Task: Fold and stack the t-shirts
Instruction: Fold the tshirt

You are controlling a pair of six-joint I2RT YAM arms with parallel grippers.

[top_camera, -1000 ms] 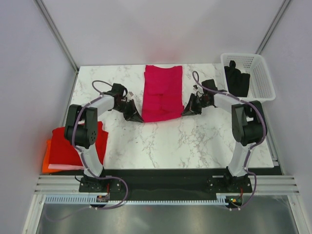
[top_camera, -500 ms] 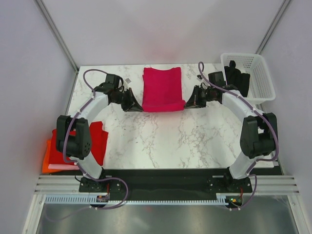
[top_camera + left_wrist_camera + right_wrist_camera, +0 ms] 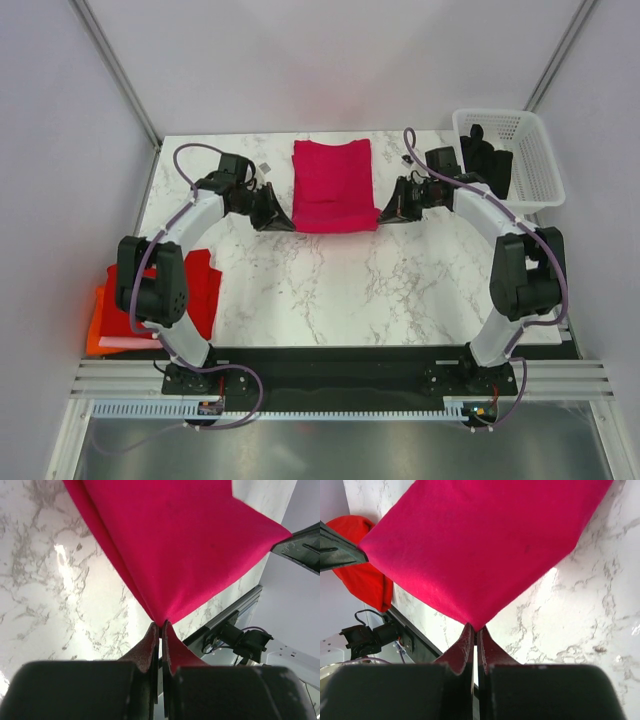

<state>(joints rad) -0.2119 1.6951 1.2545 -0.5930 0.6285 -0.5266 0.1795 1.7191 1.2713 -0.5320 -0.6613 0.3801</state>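
L gripper (image 3: 161,627): jaws closed tight, pinching the near-left corner of the folded raspberry-crimson cloth t-shirt (image 3: 333,185). R gripper (image 3: 476,630): same, clamped on the near-right corner. The shirt's near edge runs left-right btwn the two pinches. Shirt sits far-centre on the white marble-pattern tabletop (image 3: 330,290) as a near-square block, long axis slightly near-to-far, far edge close to the table's back edge. Collar and sleeves are folded out of sight, so can't tell which end is the neck. Well apart, at the near-left edge: brighter red folded t-shirt (image 3: 205,295) atop an orange t-shirt (image 3: 97,335). Far-right: white plastic lattice basket (image 3: 540,175) w/ black cloth (image 3: 487,165) inside.
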